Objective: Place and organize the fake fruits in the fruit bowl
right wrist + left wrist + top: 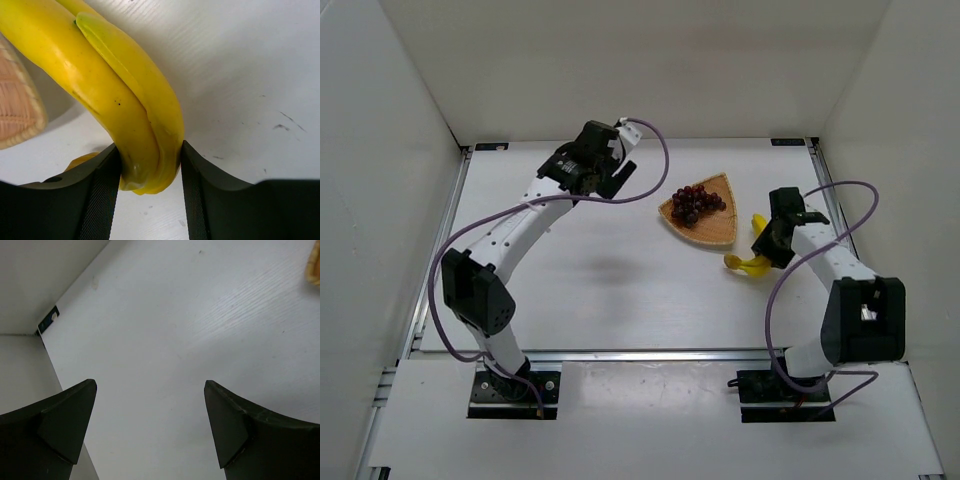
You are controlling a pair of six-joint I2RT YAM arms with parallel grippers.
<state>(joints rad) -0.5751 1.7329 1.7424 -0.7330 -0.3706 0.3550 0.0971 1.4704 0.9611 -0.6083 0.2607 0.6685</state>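
The tan wicker fruit bowl [716, 226] lies right of the table's middle, with the dark red-purple grapes [696, 201] in it. The yellow bananas [752, 264] lie just right of the bowl's near corner, partly under my right gripper [767, 250]. In the right wrist view the gripper [150, 172] is shut on the bananas [120, 95], both fingers pressed against their sides; the bowl's edge [15, 107] shows at the left. My left gripper [620, 170] is open and empty, held above the table left of the bowl; in its wrist view [150, 425] only bare table lies between the fingers.
White walls enclose the table on the left, back and right. A black bracket [48, 320] sits at the table's far left corner. A sliver of the bowl [315, 267] shows at the right edge of the left wrist view.
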